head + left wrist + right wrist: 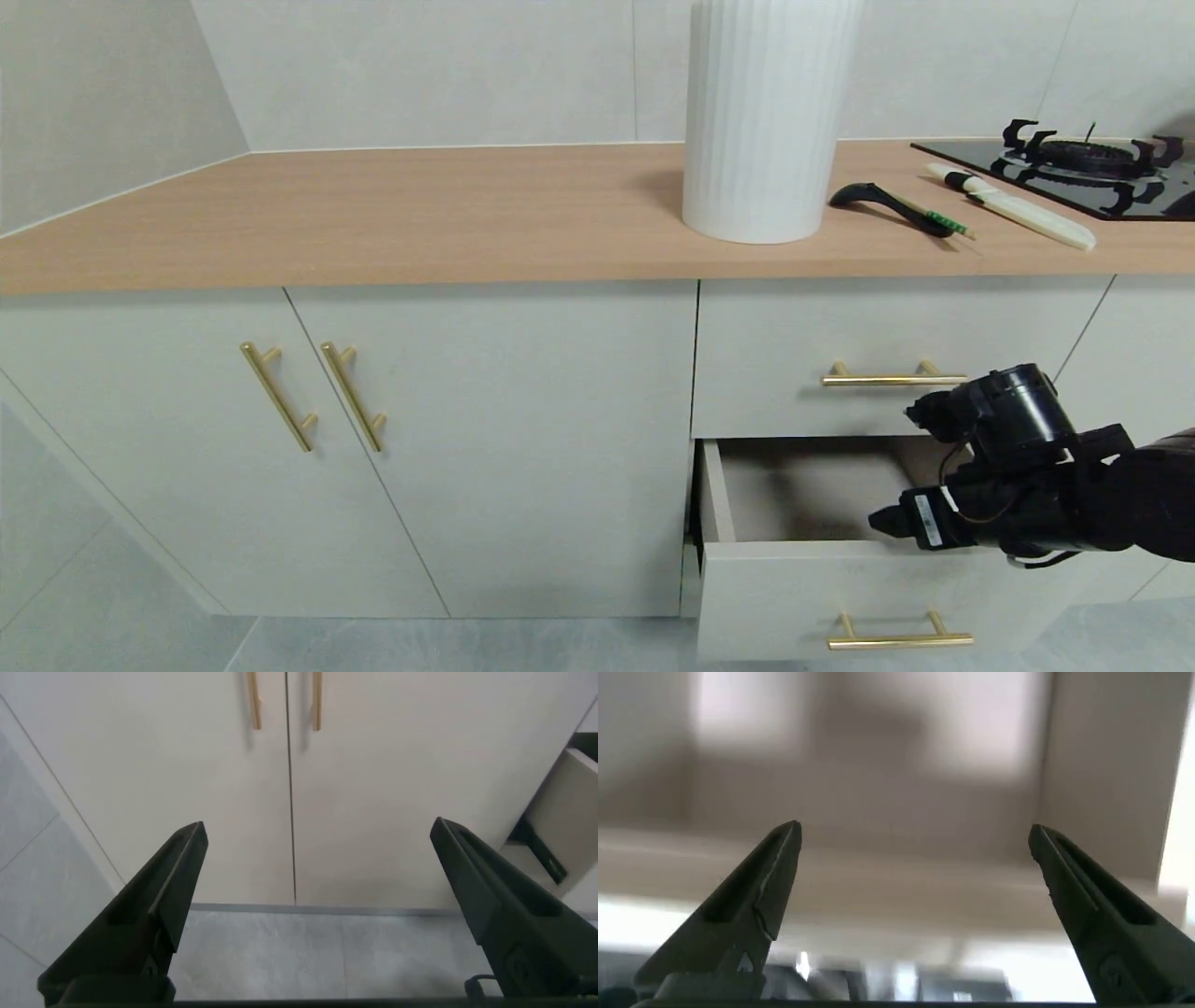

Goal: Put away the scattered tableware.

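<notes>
The right hand (913, 831) was wide open and held nothing, just above the open drawer (714, 495). The left hand (318, 826) was open too, near the cupboard doors (374, 793). Far above the right hand, a black spoon (882, 199) and a white knife (1018, 207) lay on the tabletop (420, 215).

Head camera: high, forward-down over countertop (373, 215). Left wrist: low, facing double doors (392, 784) head also sees. Right wrist: close at open drawer (840, 583).

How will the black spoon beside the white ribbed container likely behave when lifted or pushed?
The black spoon looks rigid and light, unlikely to droop. Its thin handle lies low on the counter, likely hard to pinch. Pushed, its curved bowl may pivot.
</notes>
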